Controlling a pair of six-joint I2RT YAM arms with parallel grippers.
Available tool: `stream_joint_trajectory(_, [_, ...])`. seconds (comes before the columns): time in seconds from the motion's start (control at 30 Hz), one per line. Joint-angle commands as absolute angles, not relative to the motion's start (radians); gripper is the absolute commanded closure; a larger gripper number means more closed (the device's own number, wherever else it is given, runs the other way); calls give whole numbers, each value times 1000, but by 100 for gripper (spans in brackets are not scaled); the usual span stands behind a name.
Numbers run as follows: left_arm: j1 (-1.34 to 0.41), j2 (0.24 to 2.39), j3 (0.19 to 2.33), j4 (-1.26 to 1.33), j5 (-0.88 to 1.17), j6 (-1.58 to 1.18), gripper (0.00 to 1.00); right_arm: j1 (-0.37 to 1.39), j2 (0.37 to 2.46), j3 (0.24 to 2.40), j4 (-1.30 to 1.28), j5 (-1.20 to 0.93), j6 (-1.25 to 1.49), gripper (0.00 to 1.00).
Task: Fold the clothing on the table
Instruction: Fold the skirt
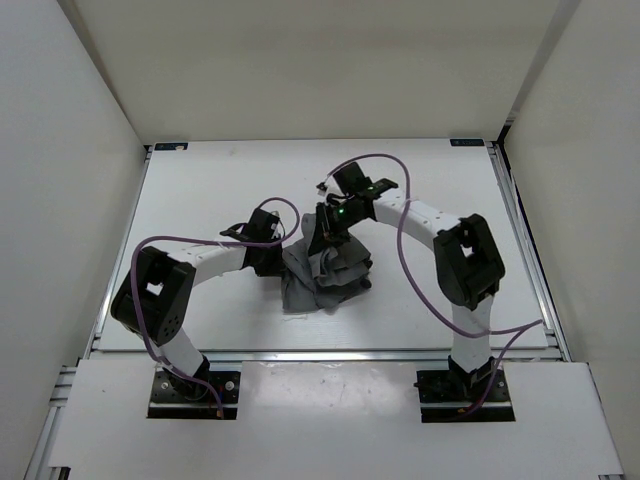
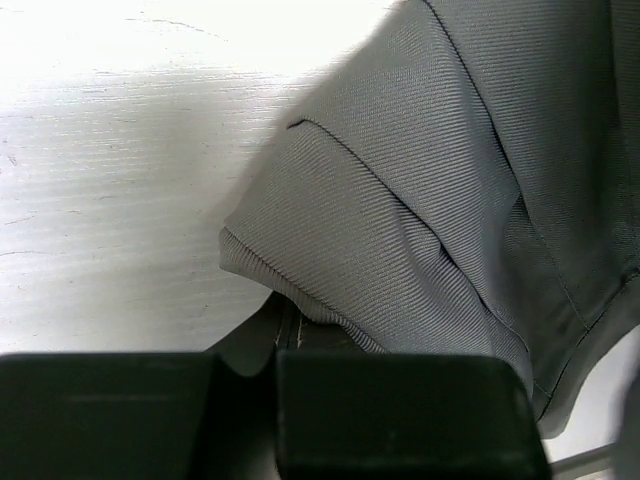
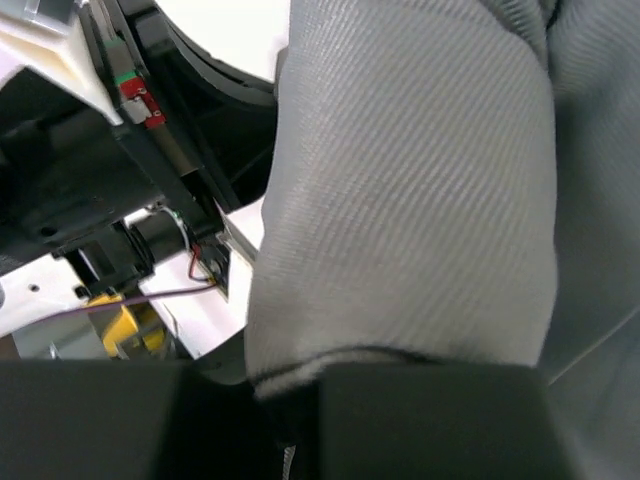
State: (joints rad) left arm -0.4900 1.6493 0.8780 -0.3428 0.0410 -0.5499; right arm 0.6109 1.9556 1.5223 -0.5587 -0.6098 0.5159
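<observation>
White table (image 1: 200, 190), clothing (image 1: 315, 288) bunched between the arms; left gripper (image 2: 275, 375) and right gripper (image 3: 288, 400) each clamp its fabric

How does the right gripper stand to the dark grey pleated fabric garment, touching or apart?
Touching. The right wrist view shows a folded edge of the garment pinched between the black fingers of the right gripper.

L arm (image 1: 205, 262), R arm (image 1: 420, 218): white links, blk joints | purple cables (image 1: 372, 156) | green LED (image 1: 341, 211) R wrist
</observation>
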Motion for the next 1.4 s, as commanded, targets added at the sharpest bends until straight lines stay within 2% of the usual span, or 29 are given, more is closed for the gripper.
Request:
stream_joint_trajectory(0.0, [-488,1675,841,-373,48,-545,100,655,2028,1620,-624,-664,480,89])
stream_joint_trajectory(0.03, [-479,1678,844,-373,48,-546,100,663,2040,1632,-649,-667,477,83])
stream_joint_trajectory(0.1, [-480,1668,844,-370,58,-545,100,675,2055,1663,-673,-673,459,58])
stream_joint_trajectory(0.13, [-474,1670,845,-373,46,-543,100,681,2054,1664,-669,-689,456,53])
stream_joint_trajectory(0.2, [-459,1664,844,-374,51,-532,100,681,2014,1657,-637,-721,462,38])
stream_joint_trajectory(0.3, [-413,1648,844,-388,69,-525,100,672,1938,1651,-572,-768,483,35])
stream_joint_trajectory(0.37, [-384,1618,839,-409,61,-506,100,657,1887,1644,-566,-756,495,35])
stream_joint_trajectory(0.47, [-304,1505,833,-452,28,-477,100,595,1806,1594,-568,-723,502,44])
stream_joint_trajectory(0.63, [-177,1327,844,-563,5,-414,100,505,1760,1511,-563,-693,495,74])
stream_joint_trajectory(0.73, [-185,1278,913,-607,98,-406,100,477,1787,1505,-543,-681,503,86])
stream_joint_trajectory(0.87, [-251,1292,991,-459,424,-524,100,460,1864,1506,-491,-706,520,99])
stream_joint_trajectory(0.9, [-273,1316,1002,-421,505,-572,100,462,1879,1500,-477,-706,520,100])
stream_joint_trajectory(1.07, [-353,1446,1017,-139,623,-757,100,471,1962,1505,-485,-716,517,100])
stream_joint_trajectory(1.17, [-368,1515,927,-32,568,-802,100,468,1974,1462,-500,-716,508,100])
stream_joint_trajectory(1.37, [-353,1601,705,23,480,-775,100,439,1933,1292,-488,-723,485,99])
